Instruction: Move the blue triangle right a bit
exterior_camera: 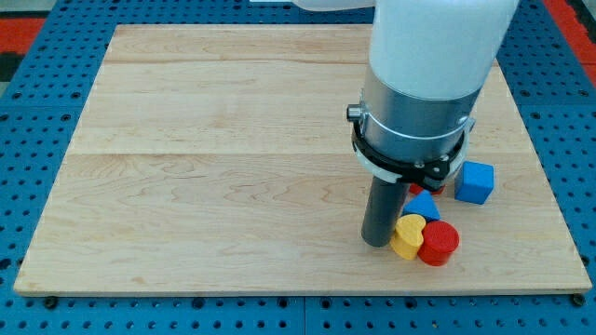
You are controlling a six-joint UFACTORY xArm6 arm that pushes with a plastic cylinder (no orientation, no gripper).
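Camera view shows a wooden board on a blue pegboard, with the arm hanging over its right half. The rod ends in a tip that carries no jaws and grasps nothing; it rests on the board at the left edge of a small cluster of blocks. The blue triangle sits just right of the rod, partly hidden behind it. Below it lie a yellow heart-shaped block, touching the tip, and a red round block. A blue cube stands apart at the upper right.
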